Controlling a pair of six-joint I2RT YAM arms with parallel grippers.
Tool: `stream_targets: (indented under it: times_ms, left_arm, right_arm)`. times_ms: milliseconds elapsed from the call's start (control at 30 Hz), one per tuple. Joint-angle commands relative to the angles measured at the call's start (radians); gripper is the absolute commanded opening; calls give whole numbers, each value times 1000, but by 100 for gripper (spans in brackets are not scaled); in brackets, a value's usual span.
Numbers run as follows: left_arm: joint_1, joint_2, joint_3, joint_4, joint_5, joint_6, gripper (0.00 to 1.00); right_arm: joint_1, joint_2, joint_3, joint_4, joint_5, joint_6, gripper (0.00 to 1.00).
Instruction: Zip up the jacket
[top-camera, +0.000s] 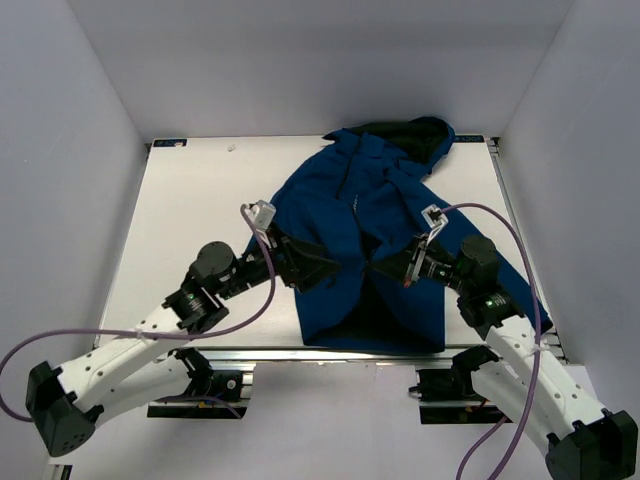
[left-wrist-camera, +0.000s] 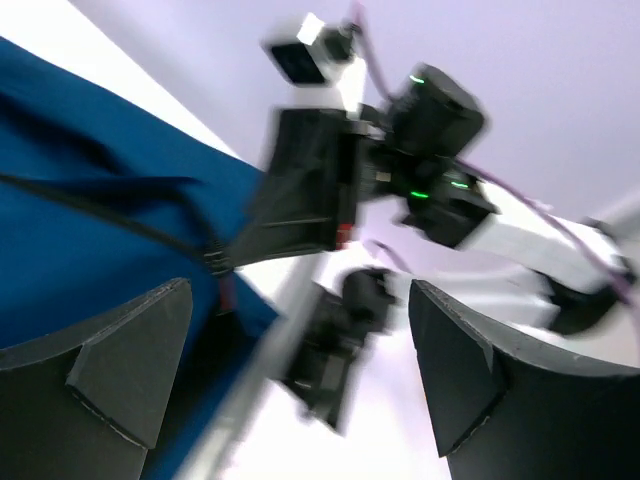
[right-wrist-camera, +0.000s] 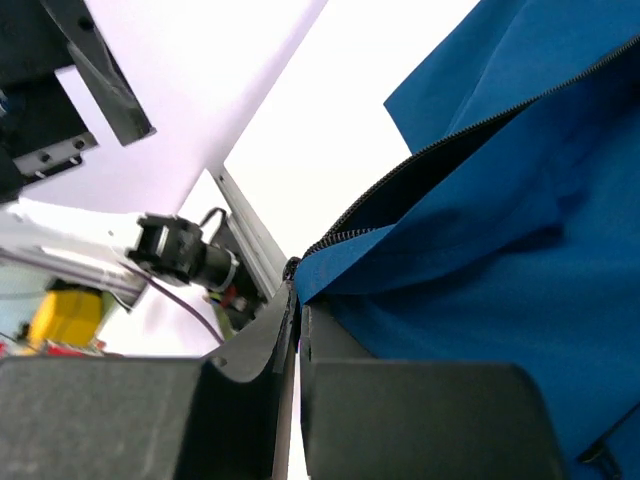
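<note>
Location: A royal-blue jacket (top-camera: 335, 215) lies spread front-up on the white bench (top-camera: 190, 230), with its hem at the near edge between the two arms and its top at the far edge.
Hem: At the near edge the two front panels part, and a wedge of black lining (top-camera: 385, 305) shows between them.
Left pincer: The left pincer (top-camera: 322, 264) sits high at the jacket's left side with its fingers (left-wrist-camera: 110, 380) spread wide. Its wrist camera shows nothing between them, only the right arm and blue cloth beyond. They are clear of the cloth.
Right pincer: The right pincer (top-camera: 380, 264) faces it from the other side, just across the front opening. Its pads (right-wrist-camera: 430, 420) are pressed together on a corner of blue fabric at the lower end of the front edge.
Zipper: The dark zipper (right-wrist-camera: 470, 130) runs away from the pinched corner along the panel edge. Its teeth are unjoined, and a black gap opens beside them.
Chest: Past the pincers the blue cloth lies creased, with loose folds across the middle of the bench.
Hood: The black-lined hood (top-camera: 425, 130) rests at the far edge, towards the right corner.
</note>
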Motion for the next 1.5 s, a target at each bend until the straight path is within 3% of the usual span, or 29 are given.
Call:
stream_targets:
  times_ms: [0,133,267,300,433,667,833,1067,1467]
  left_arm:
    - [-4,-31,-22,-344,-228,203,98]
    - [-59,71,1,-338,-238,241,98]
    - [-240,140,29,-324,-413,332,98]
    - [-294,157,52,-341,-518,359,98]
    - [-351,199,90,-328,-625,395,91]
    - [-365,188,43,-133,-669,421,87]
    - [-380,284,84,-99,-706,467,85]
    - [-380,292,70,-4,-723,490,84]
    - [-382,392,106,53,-765,511,72]
  right_arm:
    - [2,1,86,-25,29,86,0]
    - [2,4,122,-63,42,114,0]
    - [2,12,156,-83,48,132,0]
    - [2,15,167,-94,54,140,0]
    - [2,18,170,-114,62,151,0]
    - [2,7,145,-100,59,192,0]
    - [2,6,130,-62,43,246,0]
    - [2,1,109,-48,42,280,0]
    - [2,4,64,15,-12,349,0]
